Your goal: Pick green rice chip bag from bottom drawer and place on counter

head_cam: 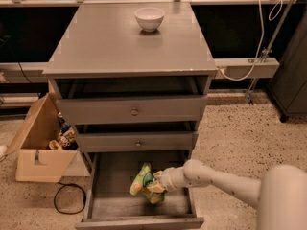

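Note:
The green rice chip bag (143, 179) is light green with yellow-orange patches and hangs just above the floor of the open bottom drawer (110, 200). My gripper (156, 183) reaches in from the right on a white arm and is shut on the bag's right side. The bag is tilted and looks lifted off the drawer floor. The counter (115, 42) is the grey cabinet top above, well over the gripper.
A white bowl (149, 18) stands at the back of the counter. Two shallower knobbed drawers (134, 111) stick out above the bottom drawer. An open cardboard box (38, 143) and a black cable (67, 200) lie on the floor to the left.

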Tool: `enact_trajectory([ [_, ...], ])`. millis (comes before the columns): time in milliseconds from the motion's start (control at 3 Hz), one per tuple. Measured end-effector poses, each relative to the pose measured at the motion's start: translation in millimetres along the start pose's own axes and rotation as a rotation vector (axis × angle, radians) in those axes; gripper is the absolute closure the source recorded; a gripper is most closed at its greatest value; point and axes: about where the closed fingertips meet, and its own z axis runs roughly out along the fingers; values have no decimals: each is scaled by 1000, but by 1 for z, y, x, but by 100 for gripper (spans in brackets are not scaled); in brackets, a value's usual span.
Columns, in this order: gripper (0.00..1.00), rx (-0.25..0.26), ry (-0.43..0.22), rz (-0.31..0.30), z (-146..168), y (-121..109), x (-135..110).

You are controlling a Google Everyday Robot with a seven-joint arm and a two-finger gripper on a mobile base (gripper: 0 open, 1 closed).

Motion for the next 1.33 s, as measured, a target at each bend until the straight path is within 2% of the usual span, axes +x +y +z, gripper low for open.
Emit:
enact_trajectory([
  [333, 100, -26, -237, -112, -100, 17, -27],
  [667, 100, -27, -236, -110, -99, 17, -28],
  [1000, 100, -22, -246, -162, -105, 15, -52],
  [1333, 100, 22, -222, -227, -124, 17, -110],
])
